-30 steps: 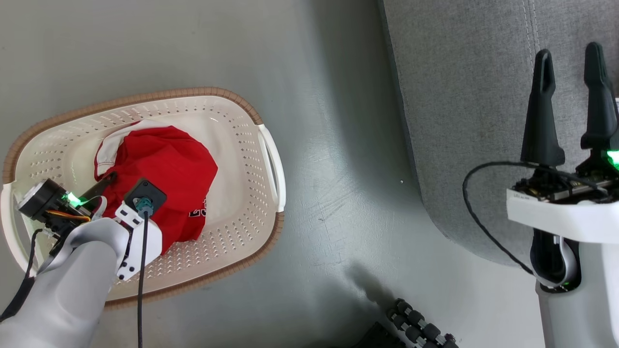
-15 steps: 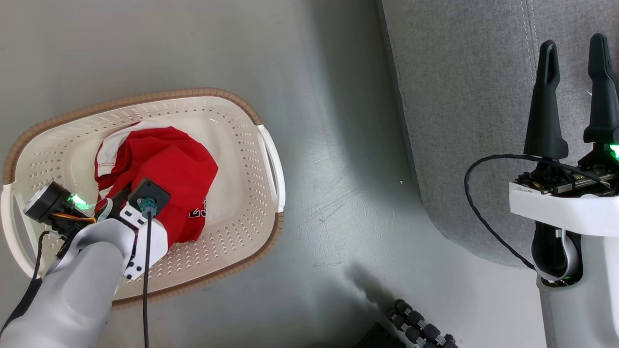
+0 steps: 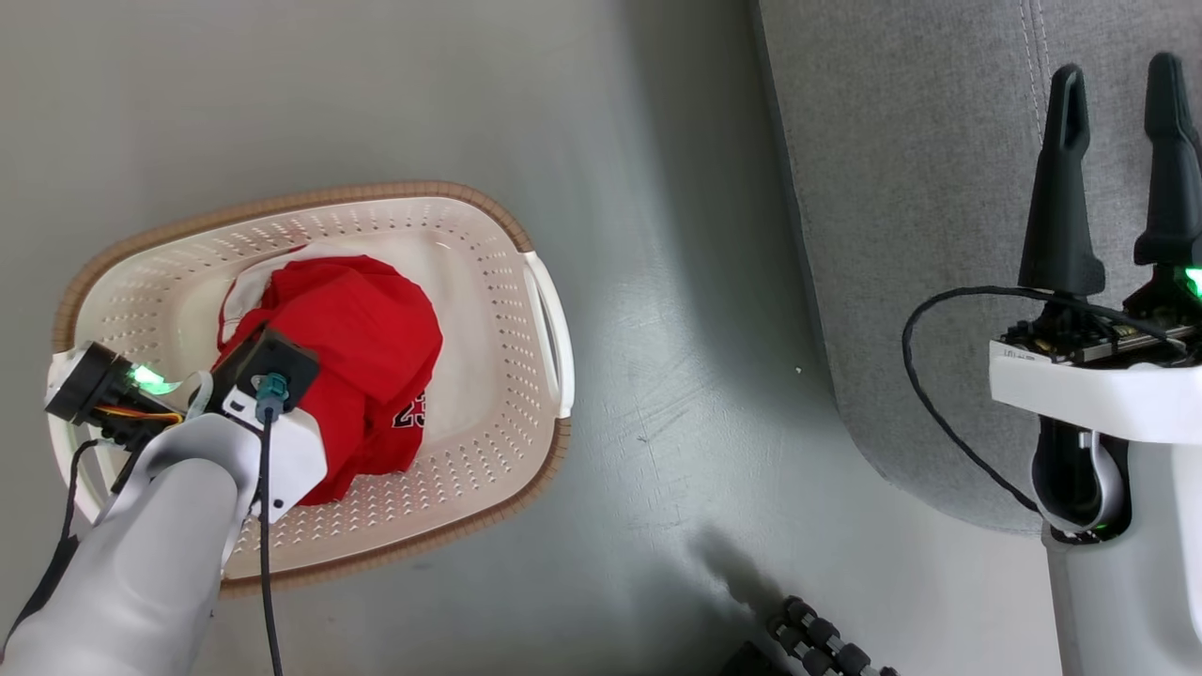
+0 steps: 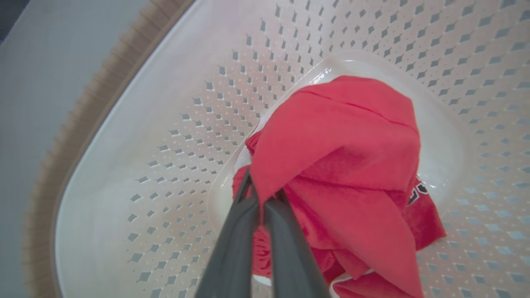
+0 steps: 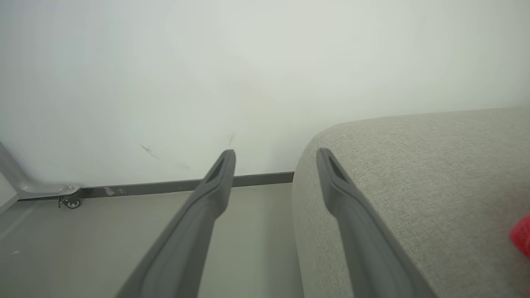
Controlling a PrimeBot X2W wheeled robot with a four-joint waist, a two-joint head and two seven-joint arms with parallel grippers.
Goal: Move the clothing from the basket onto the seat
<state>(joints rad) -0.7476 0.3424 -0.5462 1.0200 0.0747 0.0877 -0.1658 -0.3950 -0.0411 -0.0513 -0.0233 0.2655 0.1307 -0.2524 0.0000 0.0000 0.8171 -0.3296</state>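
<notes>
My left gripper (image 4: 258,193) pinches a fold of the clothing (image 4: 343,136) inside the basket (image 4: 165,124), nine o'clock. My right gripper (image 3: 1116,68) is spread over the seat (image 3: 901,188), two o'clock.

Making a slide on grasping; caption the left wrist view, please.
Left gripper shut on a fold of the red clothing inside the perforated basket.

Lower left of the head view: smooth pale-grey forearm (image 3: 141,563), white wrist block (image 3: 296,460) with a black plate (image 3: 272,357), teal connector (image 3: 273,385) and thin black cable (image 3: 266,563), orange wires (image 3: 150,413) and a green light (image 3: 146,378). Right edge: white wrist housing (image 3: 1089,399), looping black cable (image 3: 977,293), second green light (image 3: 1194,280), and the right hand (image 3: 1116,70) with two long, tapered dark fingers (image 3: 1061,216), slotted near the tips. Left hand (image 4: 263,203) seen from its wrist: same dark grey fingers (image 4: 232,256).
</notes>
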